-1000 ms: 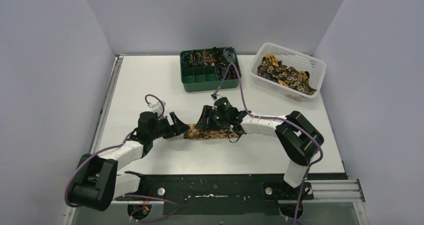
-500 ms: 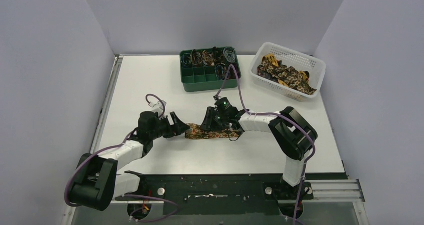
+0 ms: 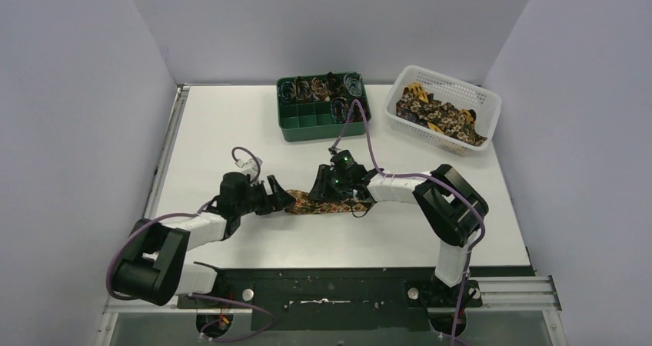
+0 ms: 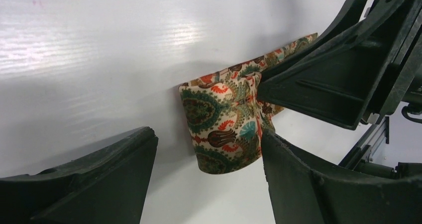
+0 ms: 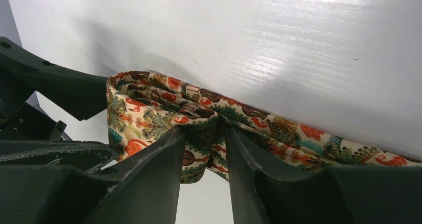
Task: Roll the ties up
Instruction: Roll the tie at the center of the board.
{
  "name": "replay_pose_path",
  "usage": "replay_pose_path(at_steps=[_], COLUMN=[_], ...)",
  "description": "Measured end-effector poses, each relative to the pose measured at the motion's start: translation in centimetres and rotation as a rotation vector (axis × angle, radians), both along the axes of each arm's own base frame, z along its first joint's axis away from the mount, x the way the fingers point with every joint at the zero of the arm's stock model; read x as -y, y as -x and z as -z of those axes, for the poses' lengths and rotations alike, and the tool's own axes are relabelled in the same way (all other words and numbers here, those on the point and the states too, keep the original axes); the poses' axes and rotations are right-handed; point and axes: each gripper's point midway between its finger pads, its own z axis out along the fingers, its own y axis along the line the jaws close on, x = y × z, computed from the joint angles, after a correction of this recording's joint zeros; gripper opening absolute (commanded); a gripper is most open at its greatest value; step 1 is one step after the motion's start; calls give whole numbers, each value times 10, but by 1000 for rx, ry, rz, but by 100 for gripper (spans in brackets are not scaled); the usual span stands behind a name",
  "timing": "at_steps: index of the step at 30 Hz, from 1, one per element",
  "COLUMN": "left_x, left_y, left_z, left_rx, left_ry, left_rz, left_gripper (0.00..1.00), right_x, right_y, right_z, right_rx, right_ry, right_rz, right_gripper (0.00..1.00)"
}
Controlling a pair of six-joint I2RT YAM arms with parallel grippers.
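A tie (image 3: pixel 330 206) was laid flat near the middle of the table (image 3: pixel 223 131), with its left end folded up. That fold was pinched by the right gripper (image 5: pixel 203 134), whose fingers were pressed onto the cloth from both sides. The left gripper (image 4: pixel 206 137) was held spread wide, with the folded end between its fingers. It could not be told if the cloth was touched. More ties (image 3: pixel 442 115) were heaped in the basket (image 3: pixel 421 133) at the far right, beside a green box (image 3: pixel 323 129).
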Motion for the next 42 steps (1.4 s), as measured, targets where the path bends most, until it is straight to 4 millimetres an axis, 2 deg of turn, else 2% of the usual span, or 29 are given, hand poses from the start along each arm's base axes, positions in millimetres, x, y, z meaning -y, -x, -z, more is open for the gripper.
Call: replay_pose_path(at_steps=[3,11,23,32,42], left_x=[2,16,29,24,22], left_y=[-4,-12,-7,-4,-5], left_z=[2,3,4,5,7], left_rx=[4,-8,-72,-106,-134], left_ry=[10,63,47,6,-9], left_rz=[0,20,37,5,-20], left_gripper=[74,65,67,69,63], right_x=[0,0,0,0,0], right_y=[0,0,0,0,0], right_z=[0,0,0,0,0], right_rx=[0,0,0,0,-1], right_ry=[0,1,1,1,1], right_rz=[0,0,0,0,0], right_gripper=[36,36,36,36,36])
